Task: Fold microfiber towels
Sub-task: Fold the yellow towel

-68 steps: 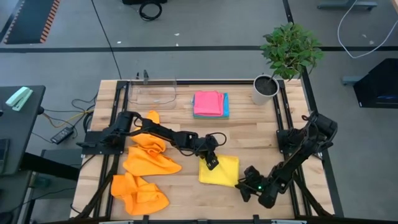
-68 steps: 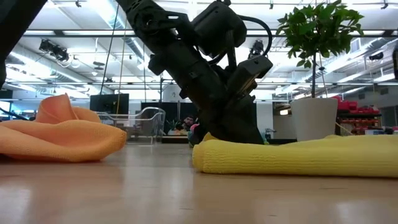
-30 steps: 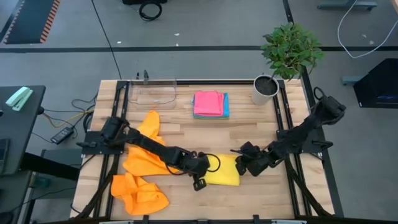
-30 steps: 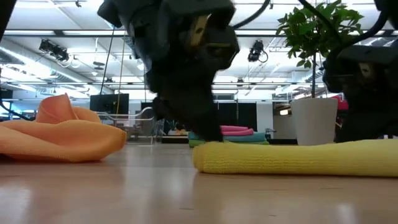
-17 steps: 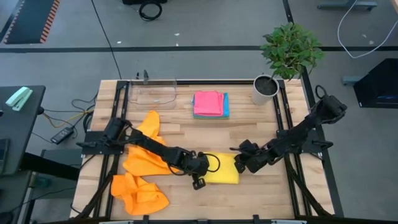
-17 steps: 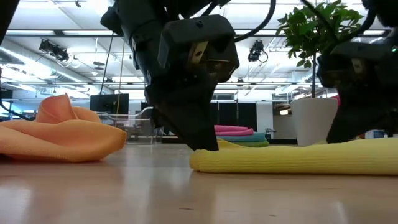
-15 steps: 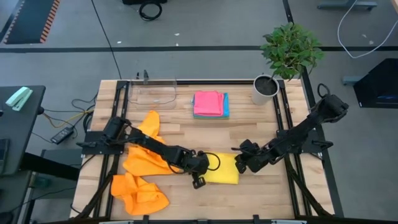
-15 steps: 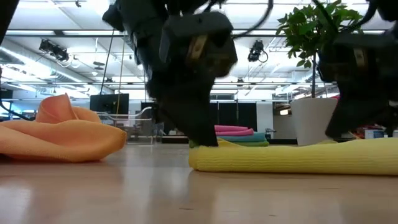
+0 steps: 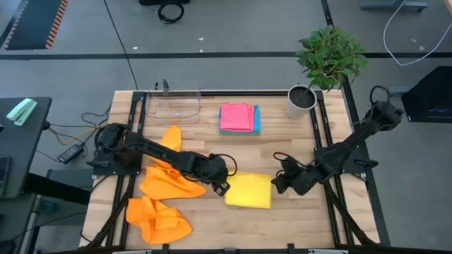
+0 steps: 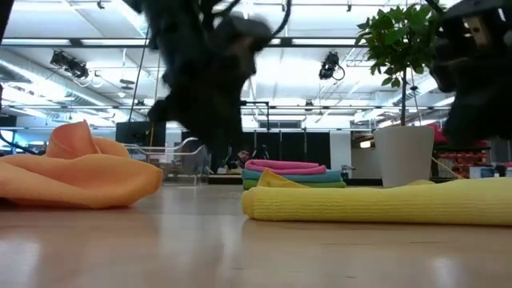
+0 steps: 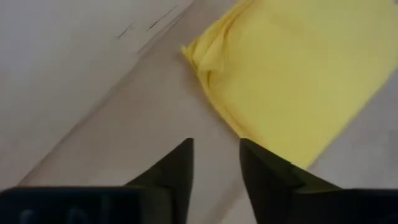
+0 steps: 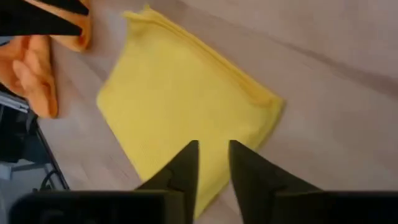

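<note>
The folded yellow towel (image 9: 248,191) is lying flat on the wooden table (image 9: 282,141), toward six o'clock from the pink and blue folded towels (image 9: 239,118). The left gripper (image 9: 222,185) is sitting just off the towel's nine o'clock edge, its fingers (image 11: 177,171) parted and gripping nothing. The right gripper (image 9: 279,184) is sitting at the three o'clock edge, slightly parted and likewise empty. Crumpled orange towels (image 9: 164,190) are lying farther toward nine o'clock.

The wooden desk (image 9: 282,152) is carrying a folded yellow towel (image 9: 248,191), crumpled orange towels (image 9: 164,194) on the left, a pink-topped folded stack (image 9: 239,118) at the back, a clear tray (image 9: 174,104), and a potted plant (image 9: 302,101).
</note>
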Motion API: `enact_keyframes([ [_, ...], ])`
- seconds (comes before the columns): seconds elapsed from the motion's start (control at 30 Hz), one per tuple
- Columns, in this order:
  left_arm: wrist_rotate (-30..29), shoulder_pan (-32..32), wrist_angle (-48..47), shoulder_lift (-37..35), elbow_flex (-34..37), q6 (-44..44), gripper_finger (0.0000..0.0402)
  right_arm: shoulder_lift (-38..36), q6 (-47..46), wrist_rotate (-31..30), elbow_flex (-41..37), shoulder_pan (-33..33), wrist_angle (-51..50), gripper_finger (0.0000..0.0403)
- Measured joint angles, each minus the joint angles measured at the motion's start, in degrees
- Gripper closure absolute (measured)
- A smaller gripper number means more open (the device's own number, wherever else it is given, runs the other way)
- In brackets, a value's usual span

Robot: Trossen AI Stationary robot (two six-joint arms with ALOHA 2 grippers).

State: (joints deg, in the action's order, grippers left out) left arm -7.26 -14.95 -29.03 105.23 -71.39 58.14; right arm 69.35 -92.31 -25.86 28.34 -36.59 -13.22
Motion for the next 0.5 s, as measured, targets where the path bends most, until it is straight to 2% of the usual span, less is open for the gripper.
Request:
enact_keyframes([
  [0.07,0.64,-0.05,5.42,0.01,3.88,1.45,0.0234,1.43,-3.06,0.14,0.04,-0.89,-0.33,0.028],
  [0.17,1.04,0.1,21.81,0.38,10.92,5.21,0.0199,3.43,-6.13,-0.15,0.04,-2.11,-0.05,0.0232],
  [0.27,0.36,0.72,33.01,0.3,15.89,8.09,0.0171,5.43,-8.54,-0.23,-0.16,-3.61,1.25,0.0192],
  [0.37,-1.78,1.08,33.36,0.61,18.26,9.19,0.0154,7.89,-9.63,0.01,-0.16,-4.4,2.22,0.0165],
  [0.5,-5.02,0.51,36.19,1.7,18.95,8.86,0.0152,11.78,-10.36,-0.05,-0.18,-4.43,5.11,0.015],
])
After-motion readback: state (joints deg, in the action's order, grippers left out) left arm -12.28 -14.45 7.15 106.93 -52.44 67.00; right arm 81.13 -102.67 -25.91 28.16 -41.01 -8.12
